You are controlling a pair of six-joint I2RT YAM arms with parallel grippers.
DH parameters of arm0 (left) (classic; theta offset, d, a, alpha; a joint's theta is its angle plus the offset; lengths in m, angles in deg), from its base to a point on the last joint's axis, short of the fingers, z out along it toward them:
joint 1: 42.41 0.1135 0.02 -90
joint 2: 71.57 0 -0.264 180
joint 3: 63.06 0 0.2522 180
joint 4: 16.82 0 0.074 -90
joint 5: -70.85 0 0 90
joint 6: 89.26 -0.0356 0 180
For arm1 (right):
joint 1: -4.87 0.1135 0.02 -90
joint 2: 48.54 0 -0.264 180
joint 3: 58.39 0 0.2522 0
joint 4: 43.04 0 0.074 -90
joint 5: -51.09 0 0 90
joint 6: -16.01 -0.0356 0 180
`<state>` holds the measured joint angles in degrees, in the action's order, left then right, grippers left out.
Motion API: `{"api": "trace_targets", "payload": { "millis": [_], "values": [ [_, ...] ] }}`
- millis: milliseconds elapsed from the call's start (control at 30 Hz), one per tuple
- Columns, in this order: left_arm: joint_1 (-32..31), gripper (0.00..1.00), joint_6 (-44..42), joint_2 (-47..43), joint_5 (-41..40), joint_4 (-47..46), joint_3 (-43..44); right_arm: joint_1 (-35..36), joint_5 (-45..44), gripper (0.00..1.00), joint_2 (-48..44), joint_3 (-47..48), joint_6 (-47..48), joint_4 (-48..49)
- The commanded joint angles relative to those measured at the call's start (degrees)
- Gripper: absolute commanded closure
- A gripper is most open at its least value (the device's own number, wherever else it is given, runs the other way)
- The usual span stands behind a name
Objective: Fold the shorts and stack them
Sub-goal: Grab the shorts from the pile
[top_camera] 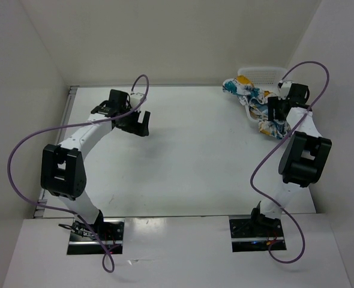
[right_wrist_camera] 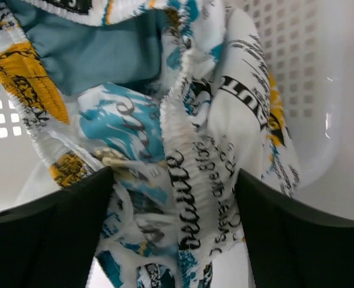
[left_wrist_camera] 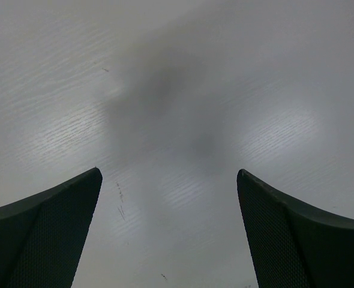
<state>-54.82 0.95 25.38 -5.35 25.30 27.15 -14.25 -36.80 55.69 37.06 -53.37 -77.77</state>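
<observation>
- We see the shorts bunched over the basket's near rim, their length trailing onto the table.
- Our right gripper straddles that fabric, jaws wide.
- Our left gripper, wide too, hangs far from the basket.

The right arm hides part of the shorts.

Bright diffuse light, soft glare patches on table, blurred central shadow

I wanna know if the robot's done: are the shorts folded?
Not folded. The shorts lie in a crumpled, wrinkly heap by the basket, with no neat flat layers.
</observation>
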Motion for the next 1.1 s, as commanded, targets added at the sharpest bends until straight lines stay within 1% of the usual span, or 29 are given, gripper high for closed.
{"api": "trace_targets", "payload": {
  "millis": [0,33,67,133,167,200,267,333,367,500,667,733,833,867,933,967,1067],
  "values": [
    [0.3,0.0,-0.2,-2.8,0.9,-0.5,-1.0,-0.3,2.3,0.22,-0.5,-2.8,1.8,-2.1],
    [0.3,0.0,-0.2,-2.8,0.9,-0.5,-1.0,-0.3,2.3,0.27,-1.0,-3.7,2.3,-2.1],
    [0.3,0.0,-0.2,-3.3,0.9,-0.5,-1.6,-0.3,3.0,0.36,-1.0,-3.7,2.3,-2.8],
    [0.3,0.0,-0.2,-4.0,0.9,-0.5,-2.2,-0.3,3.7,0.49,-1.7,-5.2,4.1,-3.4],
    [0.3,0.0,-0.2,-4.0,0.9,-0.5,-2.2,-0.3,3.7,0.64,-1.7,-5.2,4.1,-3.4],
    [0.3,0.0,-0.2,-4.7,0.9,-0.5,-2.7,-0.3,3.7,0.73,-2.3,-5.2,4.1,-3.4],
    [0.3,0.0,-0.2,-5.3,0.9,-0.5,-3.3,-0.3,2.3,0.88,-3.8,-5.2,2.9,-1.2],
    [0.3,0.0,-0.2,-6.6,0.9,-1.0,-3.3,-0.3,1.7,0.88,-5.0,-3.0,1.8,-0.6],
    [0.3,0.0,-0.2,-6.6,0.9,-1.0,-3.3,-0.3,2.2,0.9,-5.6,-2.0,0.9,-0.6],
    [0.3,0.0,-0.2,-7.8,0.3,-1.6,-3.8,0.4,2.7,1.0,-7.7,4.4,-3.3,0.5],
    [0.3,0.0,-0.2,-10.5,-1.5,-2.2,-3.8,5.8,4.5,1.0,-12.5,7.8,-4.5,2.0],
    [0.3,0.0,-0.2,-11.2,-2.2,-2.2,-3.8,8.0,5.7,1.0,-16.0,8.6,-5.0,3.4],
    [0.3,0.0,-0.2,-12.5,-4.4,-3.2,-3.8,13.5,7.2,1.0,-18.7,13.0,-7.0,3.9],
    [0.3,0.0,-0.2,-13.1,-5.0,-3.2,-3.8,14.8,8.2,1.0,-19.2,17.6,-7.9,3.9],
    [0.3,0.0,-0.2,-13.6,-6.2,-3.8,-3.8,19.0,11.3,1.0,-18.2,23.0,-10.5,2.6],
    [0.3,0.0,-0.2,-14.2,-7.0,-4.4,-3.8,20.9,11.9,1.0,-17.6,28.4,-10.5,1.6],
    [2.6,0.0,-0.2,-15.6,-9.1,-5.4,-3.8,28.1,14.6,1.0,-14.6,37.5,-11.9,-0.7]
  ]
}}
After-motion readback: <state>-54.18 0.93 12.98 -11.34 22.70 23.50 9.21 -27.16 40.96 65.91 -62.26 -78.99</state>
